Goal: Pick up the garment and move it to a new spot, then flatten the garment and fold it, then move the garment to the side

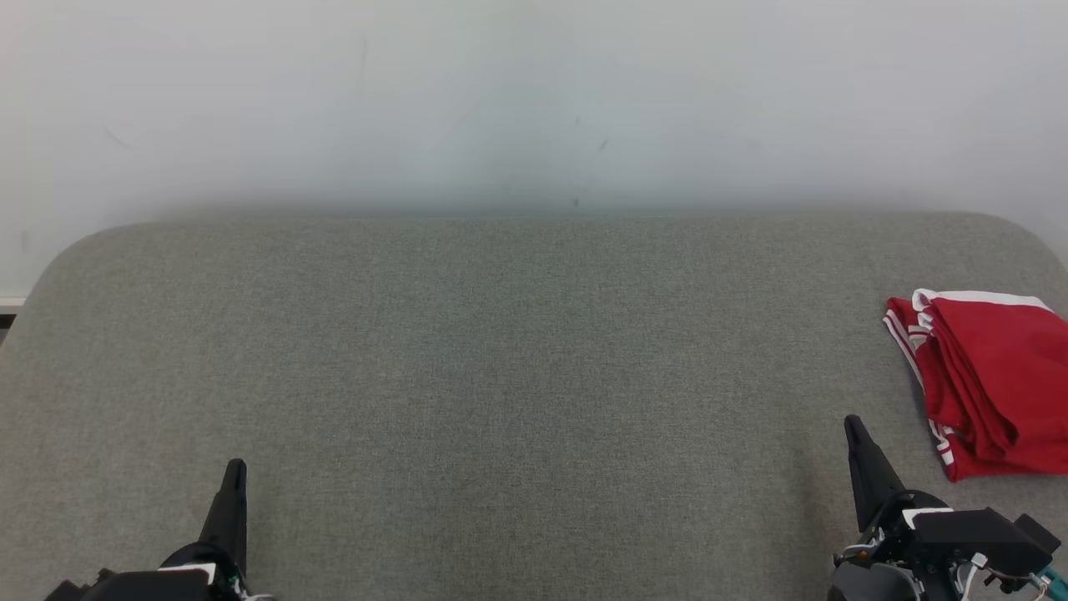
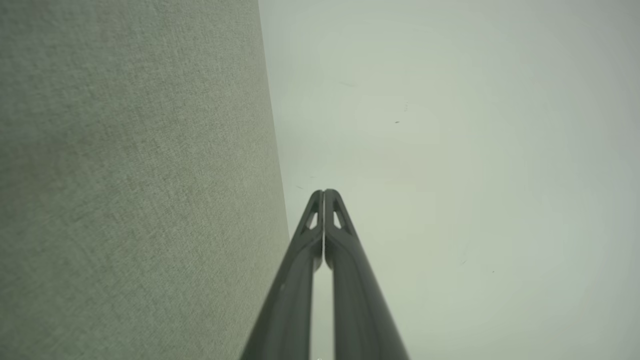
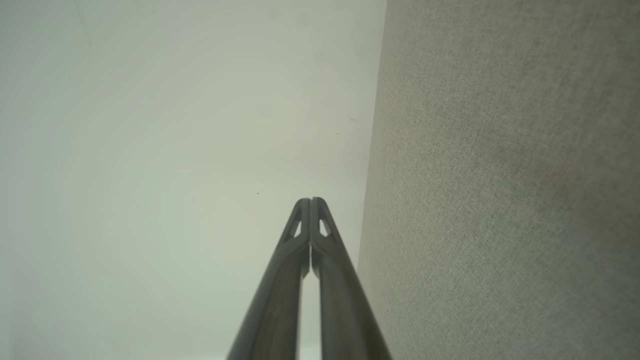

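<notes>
A red garment point(image 1: 989, 380) with white stripes lies folded at the right edge of the grey fabric surface point(image 1: 501, 376). My right gripper point(image 1: 853, 427) is at the lower right, just left of the garment and apart from it, shut with nothing held. At the lower left my left gripper point(image 1: 237, 467) is shut and empty, far from the garment. In the left wrist view my left gripper point(image 2: 324, 192) has its fingers pressed together. The right wrist view shows my right gripper point(image 3: 310, 201) closed tip to tip.
A pale wall point(image 1: 534, 100) rises behind the grey surface. The surface has rounded far corners, and a strip of floor edge point(image 1: 10, 309) shows at the far left. In each wrist view the grey fabric point(image 2: 130, 180) point(image 3: 505, 200) lies along one side.
</notes>
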Robot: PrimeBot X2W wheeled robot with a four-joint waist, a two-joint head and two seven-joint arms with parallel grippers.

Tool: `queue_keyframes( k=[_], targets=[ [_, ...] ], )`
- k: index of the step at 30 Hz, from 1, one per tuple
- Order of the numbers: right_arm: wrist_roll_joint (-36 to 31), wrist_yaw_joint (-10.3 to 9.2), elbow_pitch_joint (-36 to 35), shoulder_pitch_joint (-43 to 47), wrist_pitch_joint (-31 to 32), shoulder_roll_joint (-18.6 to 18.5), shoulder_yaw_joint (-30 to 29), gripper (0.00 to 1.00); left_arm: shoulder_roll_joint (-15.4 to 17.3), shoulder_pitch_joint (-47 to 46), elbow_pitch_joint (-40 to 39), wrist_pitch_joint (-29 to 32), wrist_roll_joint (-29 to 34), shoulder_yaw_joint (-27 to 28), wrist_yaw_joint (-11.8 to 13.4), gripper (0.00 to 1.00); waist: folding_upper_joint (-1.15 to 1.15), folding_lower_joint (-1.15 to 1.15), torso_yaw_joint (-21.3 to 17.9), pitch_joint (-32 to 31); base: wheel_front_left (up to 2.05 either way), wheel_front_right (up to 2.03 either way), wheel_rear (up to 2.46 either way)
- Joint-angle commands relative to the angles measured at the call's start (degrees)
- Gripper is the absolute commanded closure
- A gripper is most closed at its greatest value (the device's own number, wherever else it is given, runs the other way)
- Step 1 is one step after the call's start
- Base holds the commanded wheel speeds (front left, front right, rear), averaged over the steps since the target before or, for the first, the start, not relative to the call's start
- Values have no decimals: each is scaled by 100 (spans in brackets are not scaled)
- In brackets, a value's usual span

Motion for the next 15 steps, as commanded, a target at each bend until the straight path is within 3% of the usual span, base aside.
queue_keyframes(
  k=[1, 15],
  targets=[
    [9, 6, -32, -29, 5, 13, -7, 100, -5, -7, -17, 29, -28, 7, -16, 100, 0, 0, 0, 0, 0, 0, 0],
    [10, 6, -32, -29, 4, 12, -6, 100, -5, -6, -17, 29, -29, 6, -16, 100, 0, 0, 0, 0, 0, 0, 0]
  ],
)
